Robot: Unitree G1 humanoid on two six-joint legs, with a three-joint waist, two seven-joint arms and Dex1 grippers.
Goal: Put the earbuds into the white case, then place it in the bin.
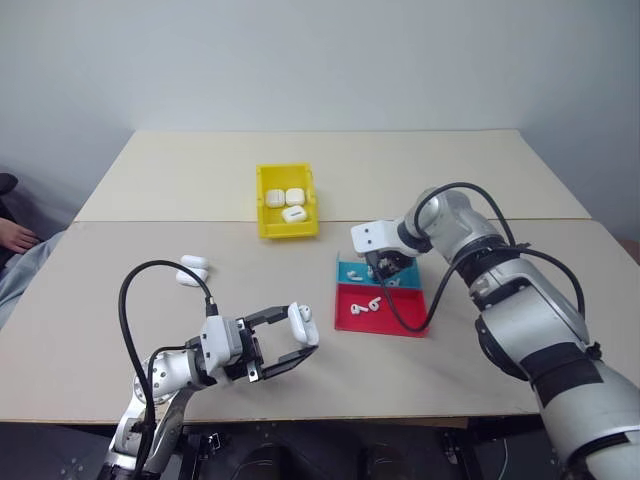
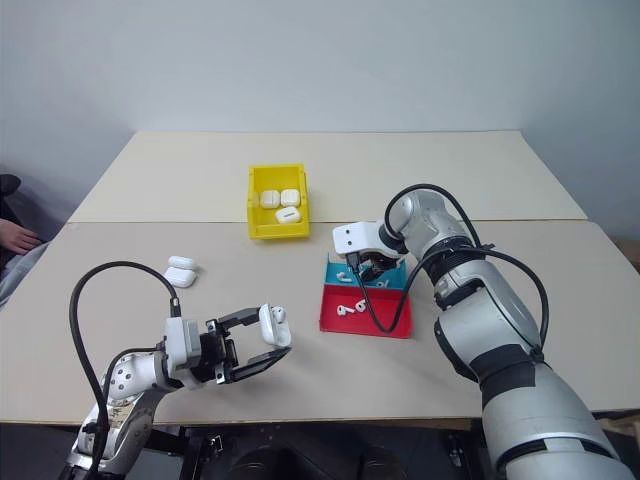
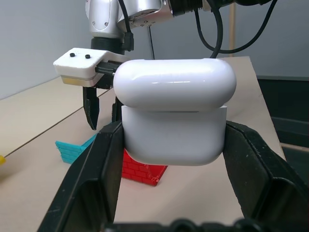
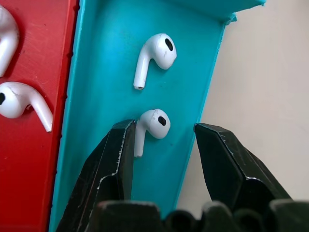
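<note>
My left gripper (image 1: pixel 292 342) is shut on a white case (image 1: pixel 303 324), held above the table's front left with its lid open. My right gripper (image 1: pixel 385 268) points down into the blue half of the tray (image 4: pixel 106 58). It is open, with its fingers on either side of one earbud (image 4: pixel 153 123). A second earbud (image 4: pixel 155 55) lies just beyond it. Two more earbuds (image 1: pixel 365 305) rest in the red half. The yellow bin (image 1: pixel 263 205) stands at mid-table with three white cases (image 1: pixel 288 199) inside.
The red-and-blue tray (image 1: pixel 400 322) sits right of centre. Two spare white cases (image 1: pixel 192 270) lie on the table at the left. A person's hand (image 1: pixel 14 236) rests at the far left edge. A seam (image 1: pixel 180 221) crosses the table behind the tray.
</note>
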